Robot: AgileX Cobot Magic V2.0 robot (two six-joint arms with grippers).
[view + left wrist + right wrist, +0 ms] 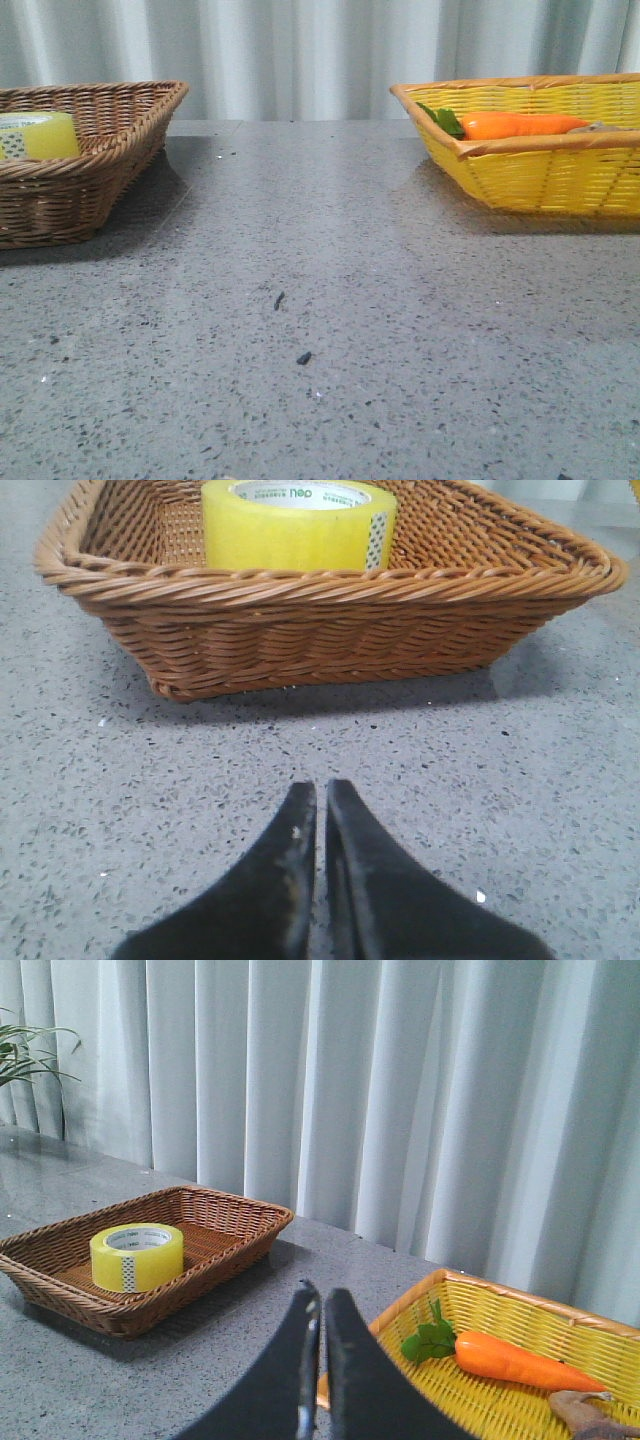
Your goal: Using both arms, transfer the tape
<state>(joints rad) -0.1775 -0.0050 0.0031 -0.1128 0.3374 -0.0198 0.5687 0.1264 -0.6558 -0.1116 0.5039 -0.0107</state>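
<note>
Pale pleated curtains [400,1090] hang behind a speckled grey stone table [330,330], with plant leaves [25,1055] nearby.

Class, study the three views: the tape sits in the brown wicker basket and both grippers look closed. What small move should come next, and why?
Probably the left gripper should open. Its fingers are pressed together, low over the table just short of the brown basket, where the tape lies flat, too wide for a shut gripper. The right gripper, also shut, is nearer the yellow basket, so it can wait.

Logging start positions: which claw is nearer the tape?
Left. The left claw sits just outside the brown basket holding the tape; the right claw is farther, near the yellow basket.
</note>
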